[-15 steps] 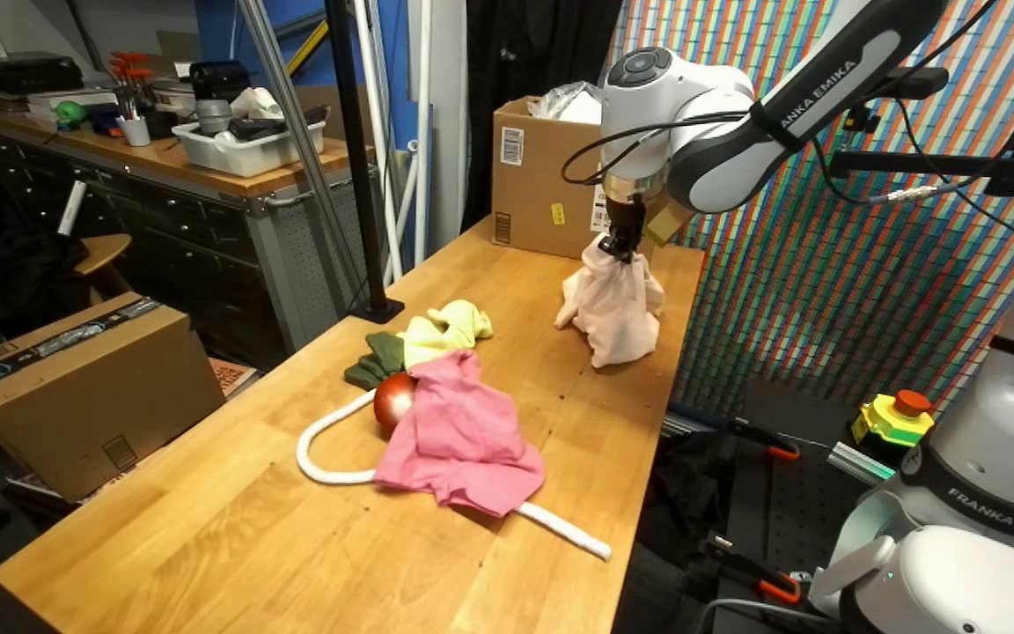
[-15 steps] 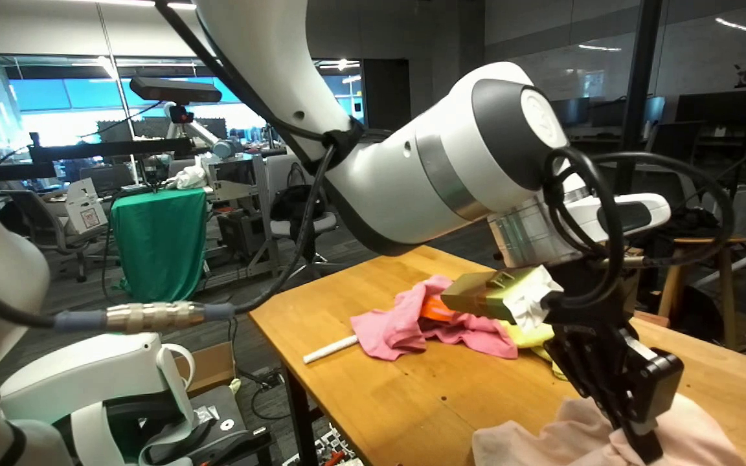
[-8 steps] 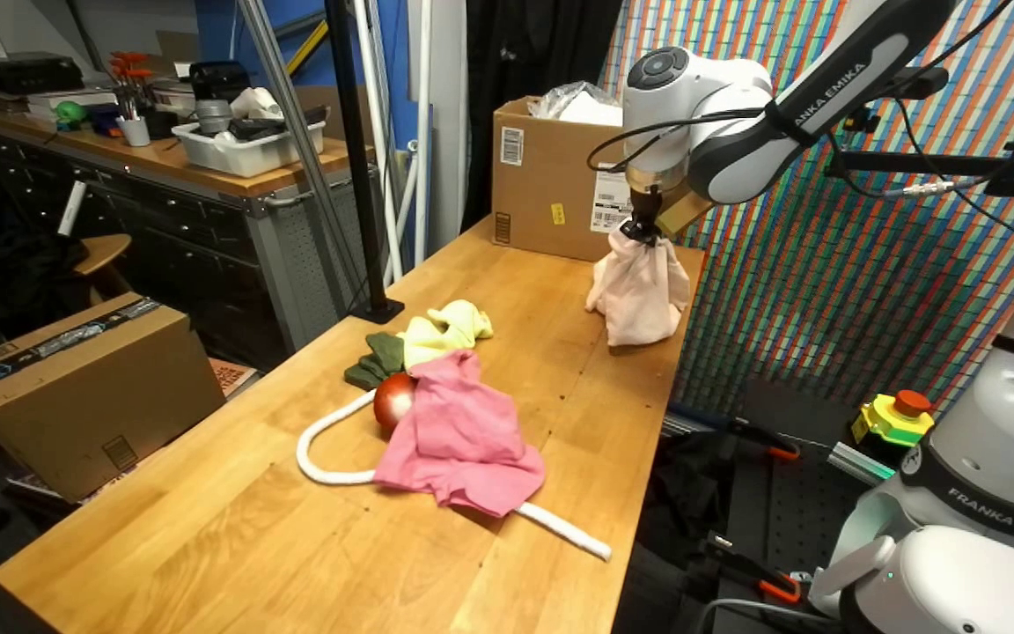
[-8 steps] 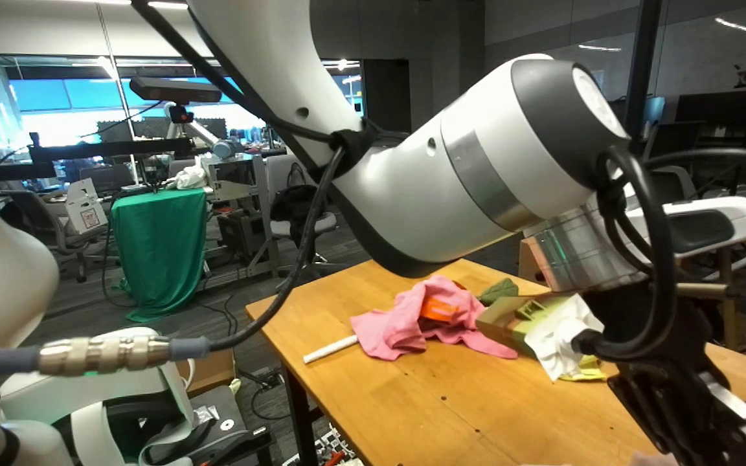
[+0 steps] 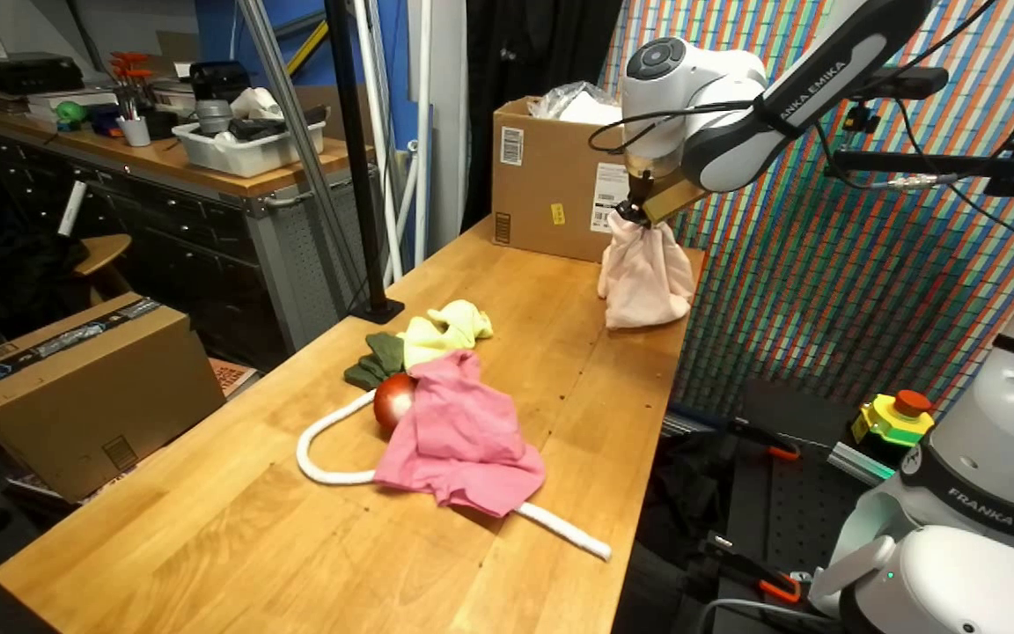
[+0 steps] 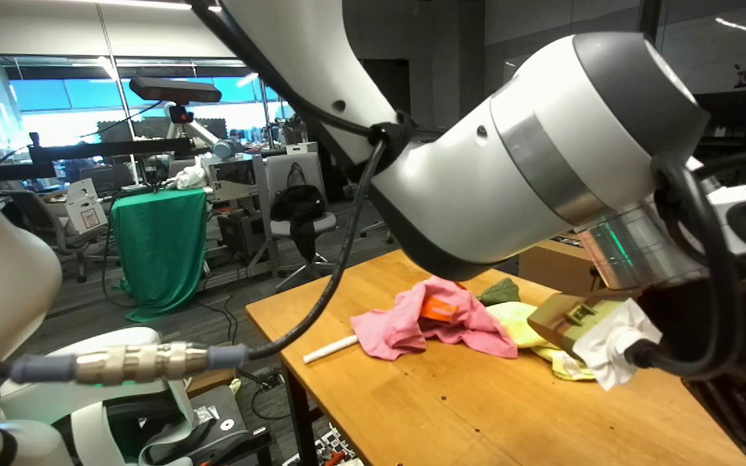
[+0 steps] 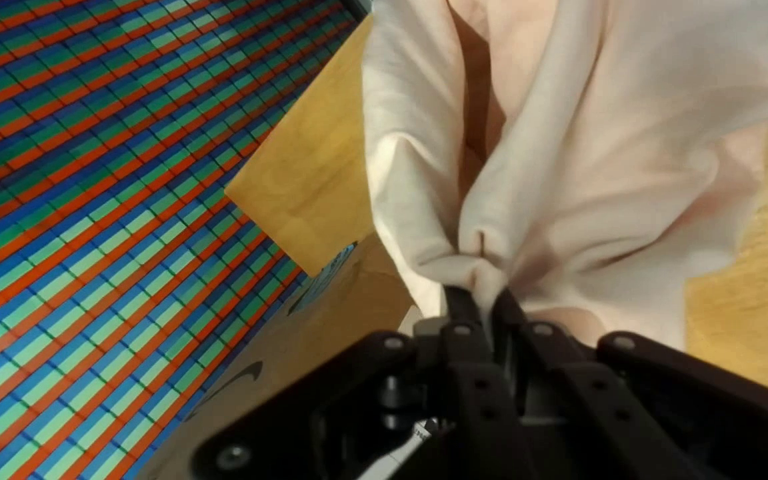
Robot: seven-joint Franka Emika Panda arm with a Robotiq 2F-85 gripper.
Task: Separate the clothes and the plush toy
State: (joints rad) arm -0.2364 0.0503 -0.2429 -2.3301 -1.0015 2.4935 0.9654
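My gripper (image 5: 635, 217) is shut on a gathered fold of the cream-white cloth (image 5: 645, 277), which hangs from it at the far end of the table. The wrist view shows the fold pinched between the fingertips; whether the lower hem touches the wood I cannot tell. The pink cloth (image 5: 467, 436) lies mid-table in both exterior views, partly over the plush toy. Of that toy, the red round part (image 5: 394, 401) and dark green leafy part (image 5: 377, 359) show. Against the leaves rests the yellow-green cloth (image 5: 445, 333). In an exterior view the cream-white cloth is out of view.
A white bent tube (image 5: 331, 476) runs under the pink cloth. Behind my gripper stands a large cardboard box (image 5: 551, 185) on the table. A black post (image 5: 375, 308) rises at the table's side, and a patterned wall (image 5: 824, 308) flanks the far edge.
Over the last second my gripper has carried the cream-white cloth up and toward the back right corner of the table, near the cardboard box. The pink cloth, yellow-green cloth and toy stayed put.
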